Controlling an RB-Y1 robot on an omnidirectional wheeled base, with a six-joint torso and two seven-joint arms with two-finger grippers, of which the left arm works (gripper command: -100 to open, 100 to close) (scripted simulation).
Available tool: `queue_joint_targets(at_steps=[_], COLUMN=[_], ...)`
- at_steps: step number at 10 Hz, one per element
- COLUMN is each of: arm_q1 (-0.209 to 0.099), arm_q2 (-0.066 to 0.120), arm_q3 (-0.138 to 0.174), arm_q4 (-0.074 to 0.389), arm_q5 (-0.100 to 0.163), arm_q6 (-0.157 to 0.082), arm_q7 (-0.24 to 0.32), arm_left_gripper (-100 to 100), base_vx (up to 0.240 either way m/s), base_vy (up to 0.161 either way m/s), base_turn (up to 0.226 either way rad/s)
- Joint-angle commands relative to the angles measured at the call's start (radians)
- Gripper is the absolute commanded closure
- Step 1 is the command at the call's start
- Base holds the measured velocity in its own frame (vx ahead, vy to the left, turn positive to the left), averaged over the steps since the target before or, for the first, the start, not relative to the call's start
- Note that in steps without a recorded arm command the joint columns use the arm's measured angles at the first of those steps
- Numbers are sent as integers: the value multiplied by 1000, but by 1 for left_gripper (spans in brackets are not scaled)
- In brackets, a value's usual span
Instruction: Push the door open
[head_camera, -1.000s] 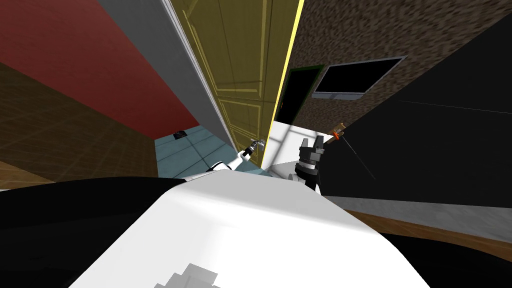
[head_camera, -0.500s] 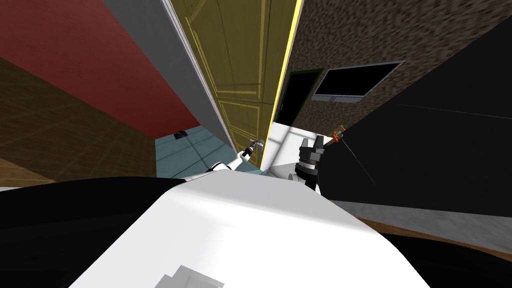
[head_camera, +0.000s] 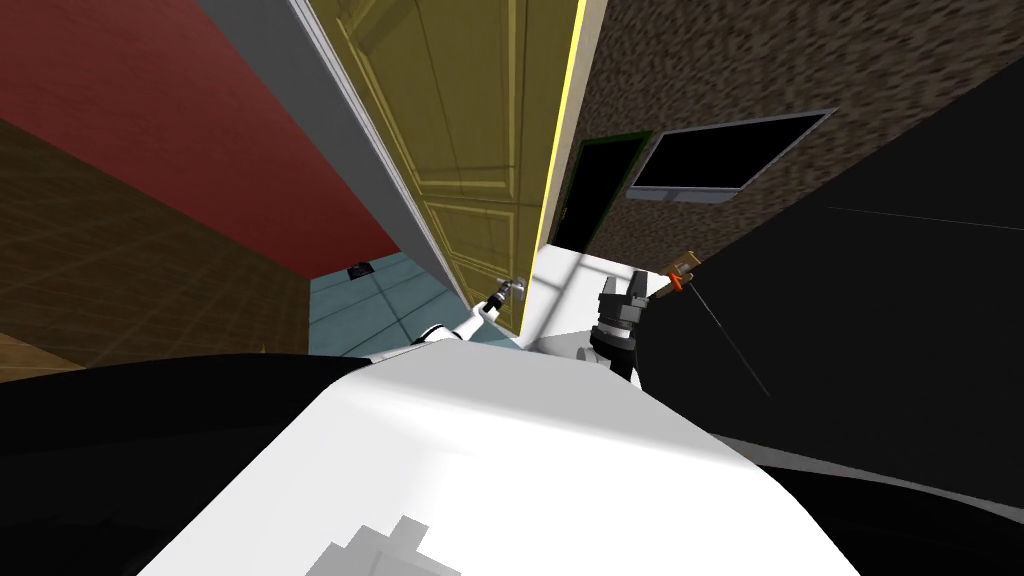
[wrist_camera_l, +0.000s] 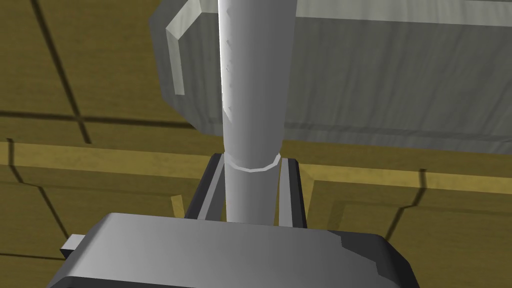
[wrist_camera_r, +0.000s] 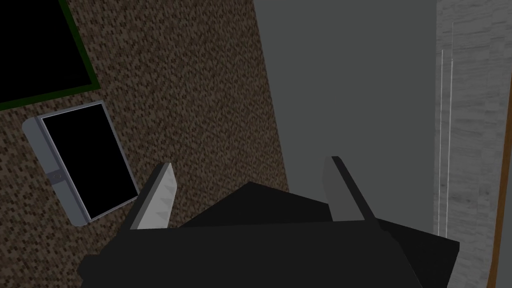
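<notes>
The yellow panelled door stands ajar ahead of me, its bright free edge running down to a white floor strip. My left gripper reaches the door's grey handle low on the panel. In the left wrist view the round grey lever runs between my fingers from its grey plate, and the left gripper is shut on it. My right gripper hangs to the right of the door's edge, and its fingers stand wide apart with nothing between them.
A grey door frame and a red wall flank the door on the left, with blue floor tiles below. Past the door's edge lie a speckled brown wall, a dark doorway, a black window and a brown-and-orange stick.
The door's free edge has swung a little to the left, away from me, with my left gripper still on the handle. The whole head view has shifted slightly with my own move.
</notes>
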Motion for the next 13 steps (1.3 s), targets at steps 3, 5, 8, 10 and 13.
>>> queue_joint_targets(at_steps=[3, 5, 8, 10, 13], arm_q1=[-10, -9, -9, -8, -8], arm_q2=[17, 20, 27, 28, 32], arm_q3=[54, 79, 123, 132, 157], arm_q4=[11, 16, 24, 38, 31], arm_q5=[14, 20, 30, 33, 39], arm_q6=[-5, -3, 0, 0, 2], arm_q7=[-20, -32, -54, -58, -70], arm_left_gripper=[100, 100, 100, 100, 100], base_vx=[141, 161, 129, 120, 32], base_vy=[-157, -175, -143, -130, -33], base_turn=[60, 79, 62, 47, 8])
